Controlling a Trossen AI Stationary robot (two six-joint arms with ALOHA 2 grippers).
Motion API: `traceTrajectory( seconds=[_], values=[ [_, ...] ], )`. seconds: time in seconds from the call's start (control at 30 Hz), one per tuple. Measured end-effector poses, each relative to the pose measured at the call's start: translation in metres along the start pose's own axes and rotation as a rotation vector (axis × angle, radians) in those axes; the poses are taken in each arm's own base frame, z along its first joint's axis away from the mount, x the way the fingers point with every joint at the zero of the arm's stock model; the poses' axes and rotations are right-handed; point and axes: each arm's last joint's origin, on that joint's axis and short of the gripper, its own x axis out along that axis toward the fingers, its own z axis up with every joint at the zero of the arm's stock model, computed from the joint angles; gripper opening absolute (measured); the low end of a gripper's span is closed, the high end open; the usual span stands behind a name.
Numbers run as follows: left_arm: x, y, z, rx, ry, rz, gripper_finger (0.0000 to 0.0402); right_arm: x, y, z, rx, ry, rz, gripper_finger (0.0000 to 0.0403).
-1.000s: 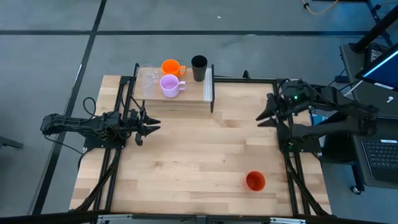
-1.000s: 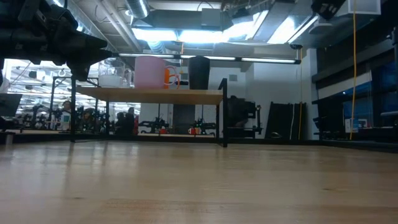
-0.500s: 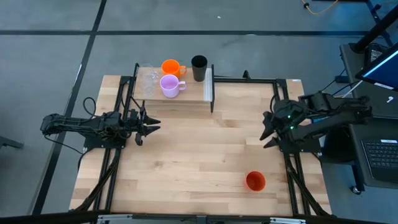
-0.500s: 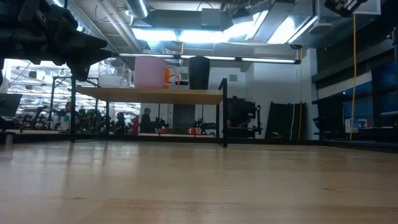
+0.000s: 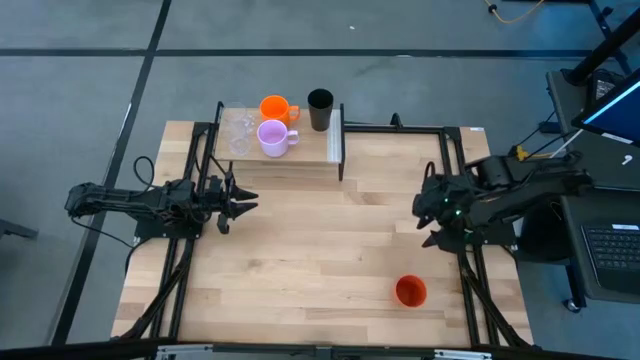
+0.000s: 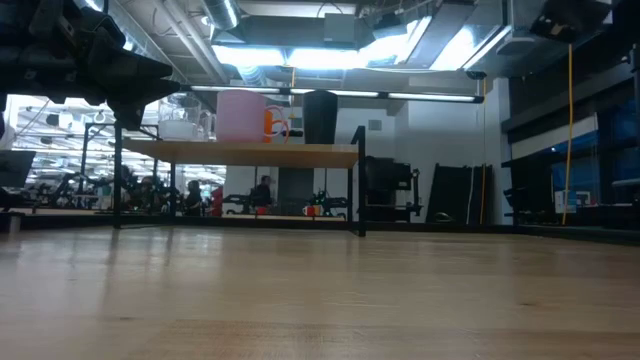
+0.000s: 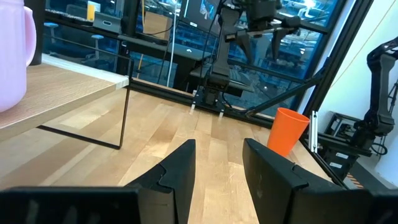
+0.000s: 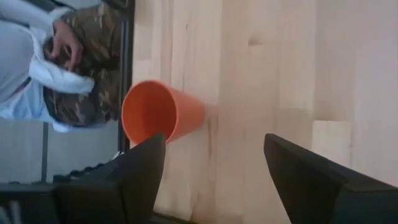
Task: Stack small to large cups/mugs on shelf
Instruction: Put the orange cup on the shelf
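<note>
Red-orange cup upright on the table, near the right front corner, nothing touching it. Right end effector above the table's right side, just behind the cup, fingers spread wide, empty. Left end effector parked at the left edge, fingers part open, holding nothing. Shelf at the back carries the orange mug, lilac mug, black tumbler and clear glasses.
</note>
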Motion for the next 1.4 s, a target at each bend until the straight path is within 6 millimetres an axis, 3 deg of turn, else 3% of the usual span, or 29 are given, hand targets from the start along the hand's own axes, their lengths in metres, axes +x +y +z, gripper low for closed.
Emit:
traceTrajectory(
  seconds=[0.7,1.07,1.4],
  values=[
    [0.000,0.000,0.000,0.000,0.000,0.000,0.0128,0.063,0.031,0.011,-0.092,0.163,-0.149,0.0275],
    [0.000,0.000,0.000,0.000,0.000,0.001,0.0128,0.112,0.043,0.000,-0.123,0.214,-0.108,0.0275],
    [0.000,0.000,0.000,0.000,0.000,0.001,0.0128,0.151,0.050,-0.001,-0.120,0.292,-0.184,0.0275]
  ],
)
